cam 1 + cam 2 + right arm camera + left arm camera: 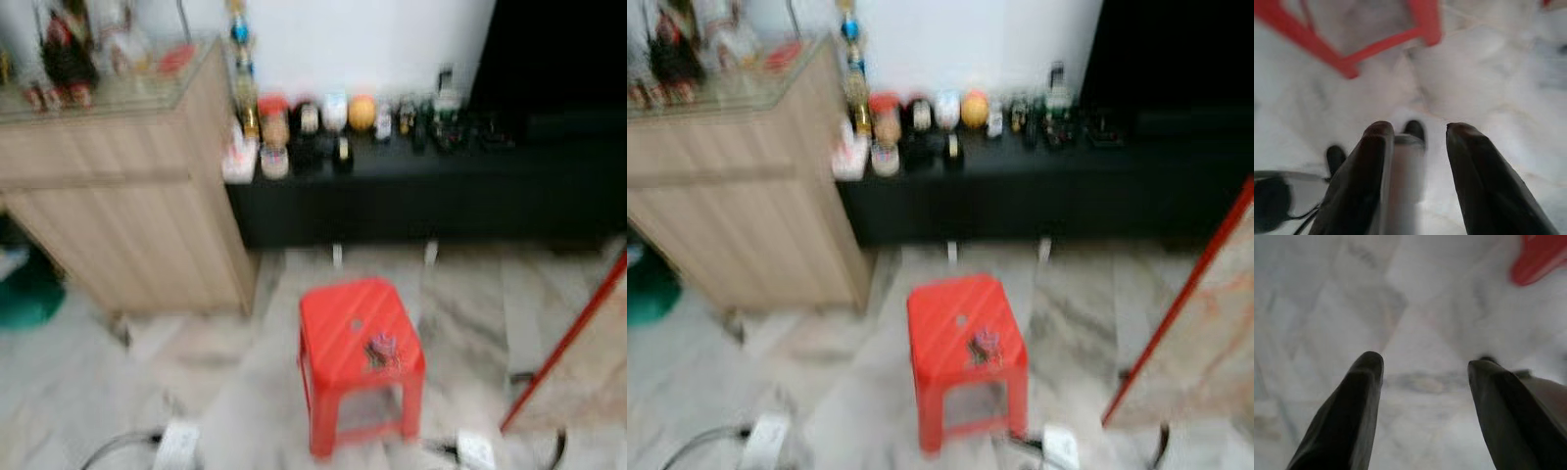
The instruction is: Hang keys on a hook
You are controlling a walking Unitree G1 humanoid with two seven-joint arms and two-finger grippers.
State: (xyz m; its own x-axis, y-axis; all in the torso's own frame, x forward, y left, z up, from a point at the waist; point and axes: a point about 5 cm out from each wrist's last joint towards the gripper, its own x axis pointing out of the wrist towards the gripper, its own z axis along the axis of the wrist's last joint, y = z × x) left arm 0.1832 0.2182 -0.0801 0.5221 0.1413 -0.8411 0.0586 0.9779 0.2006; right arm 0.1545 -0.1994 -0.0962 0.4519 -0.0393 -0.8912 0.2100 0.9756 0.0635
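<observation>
Lying on the seat of a red plastic stool (358, 338), toward its front right corner, the keys (382, 350) appear as a small dark bunch; blur hides their long axis. The stool stands on a pale marble floor (225, 392), ahead of the robot and below the head camera. Both arms hang low beside the body. The left gripper (1425, 369) points at bare floor with its fingers spread and empty, an edge of the stool at the margin of its view. The right gripper (1415, 129) is likewise spread and empty, with the stool's legs just ahead of it. The keys sit slightly right of centre, so the right arm is judged nearer. No hook can be made out.
</observation>
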